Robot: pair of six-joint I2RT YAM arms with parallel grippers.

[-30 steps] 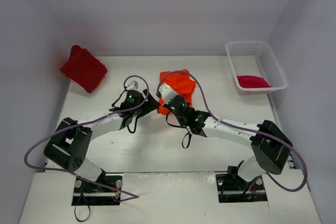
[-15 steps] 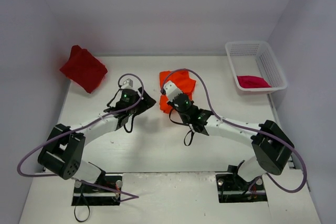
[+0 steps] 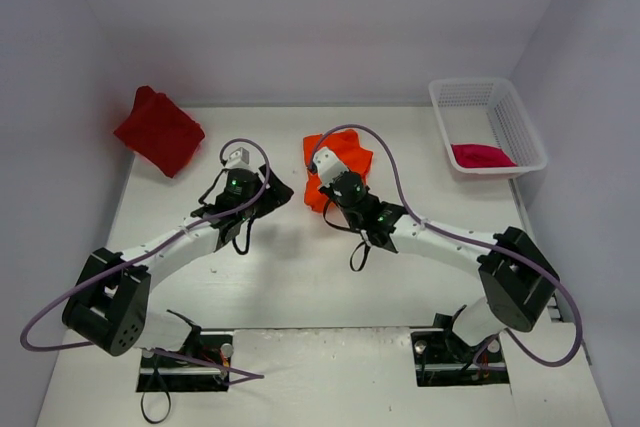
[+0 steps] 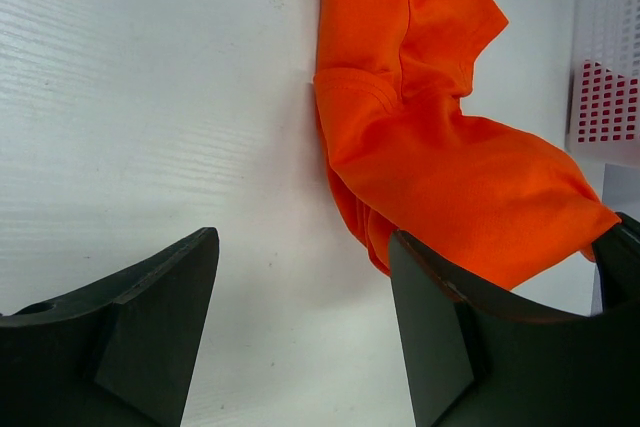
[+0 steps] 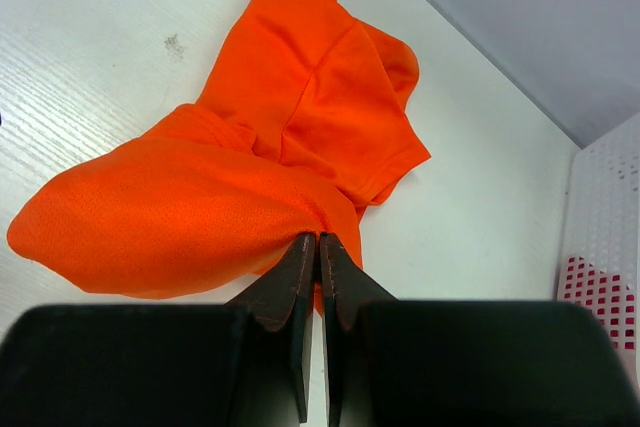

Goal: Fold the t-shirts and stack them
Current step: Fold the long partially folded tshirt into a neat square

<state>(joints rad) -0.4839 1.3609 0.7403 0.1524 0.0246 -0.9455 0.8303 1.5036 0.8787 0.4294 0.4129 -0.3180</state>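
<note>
One right gripper (image 5: 318,243) pinch holds the orange t-shirt (image 5: 290,117); the open left gripper (image 4: 300,292) should grab cloth toward three o'clock.

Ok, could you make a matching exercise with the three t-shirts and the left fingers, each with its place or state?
1 orange t-shirt
2 dark red t-shirt
3 crimson-pink t-shirt
4 left fingers

A in the white basket
B open, holding nothing
C at the table's far left corner
D pinched by the shut right fingers

Pairs: 1-D, 2-C, 3-A, 4-B
</note>
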